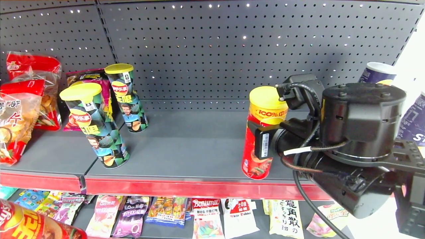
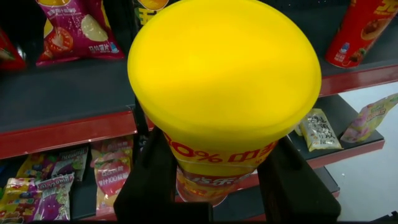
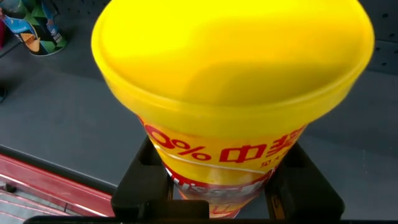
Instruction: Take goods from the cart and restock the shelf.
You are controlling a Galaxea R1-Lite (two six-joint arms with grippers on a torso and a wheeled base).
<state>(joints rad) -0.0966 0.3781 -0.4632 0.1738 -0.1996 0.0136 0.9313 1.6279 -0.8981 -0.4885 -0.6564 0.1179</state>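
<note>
Right gripper (image 1: pixel 258 143) closed around the red crisp can (image 1: pixel 265 114) at mid-height. Tall tube: yellow lid, yellow band beneath it, red body. It stands on the grey shelf (image 1: pixel 192 146), right side, near the red front edge. Left gripper (image 2: pixel 221 196) clamped on a second can (image 2: pixel 224 81) of the same kind, held low at near left.

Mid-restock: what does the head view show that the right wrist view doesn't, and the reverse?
Head view only: a purple-and-white can at far right, flat snack packets in the row below, and a second red can at lower left. Right wrist view only: both sides of the right gripper flanking its can. Both: the red cylindrical chip can with a yellow lid, at the front of the grey metal shelf.
</note>
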